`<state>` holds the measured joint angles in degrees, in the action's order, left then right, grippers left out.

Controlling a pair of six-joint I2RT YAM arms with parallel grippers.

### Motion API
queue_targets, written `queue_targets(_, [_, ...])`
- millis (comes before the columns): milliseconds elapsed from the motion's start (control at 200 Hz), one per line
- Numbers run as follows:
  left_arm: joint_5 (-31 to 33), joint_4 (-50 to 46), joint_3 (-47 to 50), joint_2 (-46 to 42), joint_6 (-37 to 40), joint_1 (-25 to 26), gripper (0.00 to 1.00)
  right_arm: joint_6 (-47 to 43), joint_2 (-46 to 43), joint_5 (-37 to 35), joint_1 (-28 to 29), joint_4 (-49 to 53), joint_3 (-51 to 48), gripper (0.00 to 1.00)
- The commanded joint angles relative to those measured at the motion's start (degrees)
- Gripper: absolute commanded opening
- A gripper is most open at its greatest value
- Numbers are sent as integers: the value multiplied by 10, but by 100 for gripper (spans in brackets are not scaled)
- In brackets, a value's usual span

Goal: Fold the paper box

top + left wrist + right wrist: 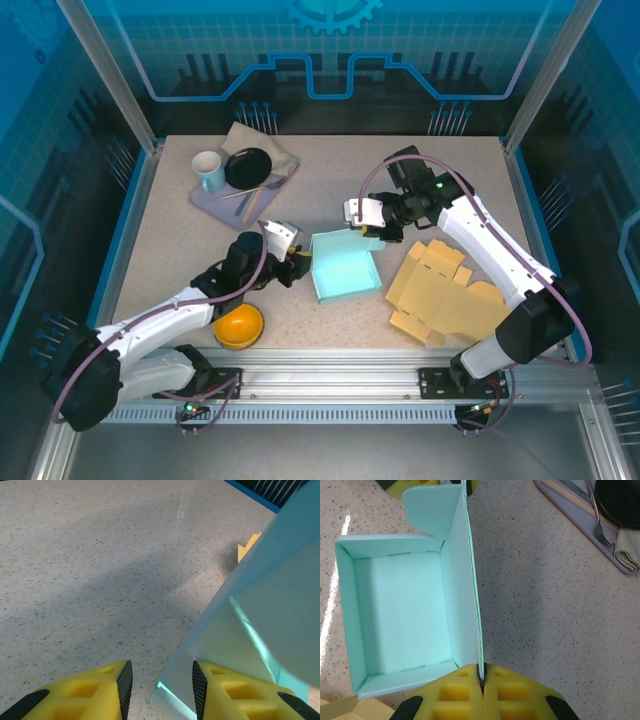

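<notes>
The teal paper box [345, 268] sits open-topped in the middle of the table, its walls standing and one flap sticking out at its left end. My right gripper [481, 672] is shut on the top edge of the box's far wall [462, 595]; from above it [366, 230] is at the box's far right corner. My left gripper [161, 680] is open at the box's left end [298, 262]. The corner of the teal flap [210, 650] lies between its jaws, against the right finger [200, 682]. The left finger stands clear of it.
A flat yellow cardboard blank [445, 290] lies right of the box. An orange bowl [238, 326] rests near the front edge by the left arm. At the back left, a lilac tray [205, 205] carries a mug [208, 170], a black plate [248, 167] and cutlery.
</notes>
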<state>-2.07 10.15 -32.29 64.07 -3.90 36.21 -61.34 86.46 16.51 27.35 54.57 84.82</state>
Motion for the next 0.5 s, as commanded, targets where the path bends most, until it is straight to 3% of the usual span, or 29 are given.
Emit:
queue_targets(0, [-38, 11, -29, 31, 6, 17, 40, 18, -21, 47, 4, -41, -24, 0])
queue_targets(200, [-51, 34, -34, 44, 2, 19, 41, -1, -42, 81, 5, -56, -60, 0])
queue_targets(490, [-151, 27, -22, 20, 42, 20, 44, -23, -61, 110, -14, -65, -83, 0])
